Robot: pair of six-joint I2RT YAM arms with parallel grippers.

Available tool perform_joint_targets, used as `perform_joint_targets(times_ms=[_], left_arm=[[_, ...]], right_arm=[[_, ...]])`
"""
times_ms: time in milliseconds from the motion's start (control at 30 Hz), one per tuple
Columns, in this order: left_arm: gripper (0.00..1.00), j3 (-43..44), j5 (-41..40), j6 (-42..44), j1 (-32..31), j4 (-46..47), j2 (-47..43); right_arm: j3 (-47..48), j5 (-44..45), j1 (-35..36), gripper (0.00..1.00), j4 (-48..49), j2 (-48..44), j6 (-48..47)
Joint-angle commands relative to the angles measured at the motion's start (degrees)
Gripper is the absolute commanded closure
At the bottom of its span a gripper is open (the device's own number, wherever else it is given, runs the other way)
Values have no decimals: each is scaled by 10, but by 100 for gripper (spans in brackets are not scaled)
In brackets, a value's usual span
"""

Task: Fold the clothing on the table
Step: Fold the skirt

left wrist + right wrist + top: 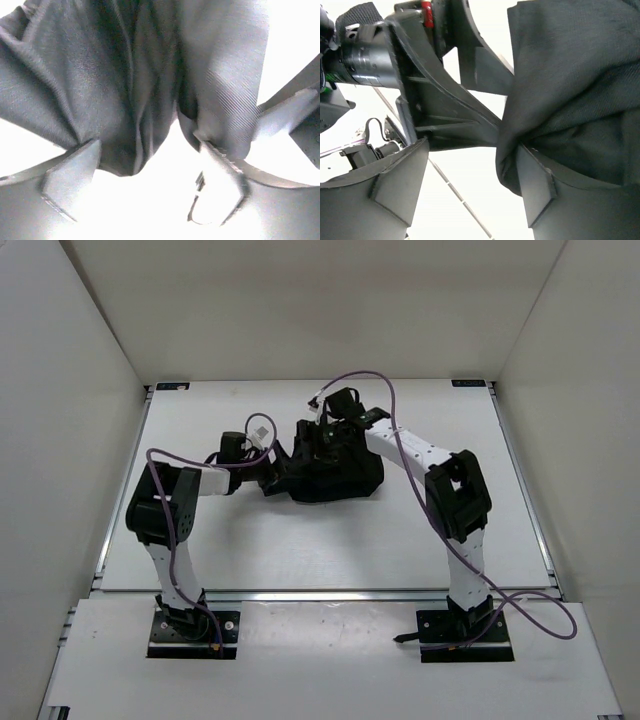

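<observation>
clothing (335, 472) is a bunched black heap on the bench (300, 550), about mid-width and toward the far side. One tool is at its left side, the other at its far edge. left tool (148, 144): jaws wide apart. Pleated cloth hangs into the gap and leans on one finger (220, 175), the other finger is barely touching it, so nothing is clamped. right tool (471, 145): jaws also apart, with a fold of fabric draped over one finger (537, 187) and the rest of the gap free. The other arm's hardware shows through that gap, so the wrists are close together. My read: both sit on the same part of the garment because a fold needs two points of an edge moved as a pair. With jaws apart, the cloth lies under its own weight. The heap looks lumpy, not flat, so I'd call the fold unfinished. Risk: cloth hooked on either finger drags if the arm backs off. Lift clear first.
</observation>
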Motion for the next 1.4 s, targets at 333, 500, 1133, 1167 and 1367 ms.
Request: perform_joint_targets(times_ms=[333, 500, 1133, 1167, 1367], left_arm=[[1, 25, -50, 29, 88, -96, -197], [16, 48, -55, 4, 40, -68, -201], [98, -19, -141, -77, -147, 83, -19], [98, -29, -149, -83, -141, 78, -18], [99, -24, -182, -43, -111, 4, -32]], right_arm=[[-67, 125, -98, 53, -20, -188, -48], [-144, 143, -151, 100, -6, -194, -93], [-241, 49, -164, 100, 131, -63, -123], [-245, 52, -166, 100, 131, -64, -127], [-265, 39, -202, 100, 157, -69, -131]])
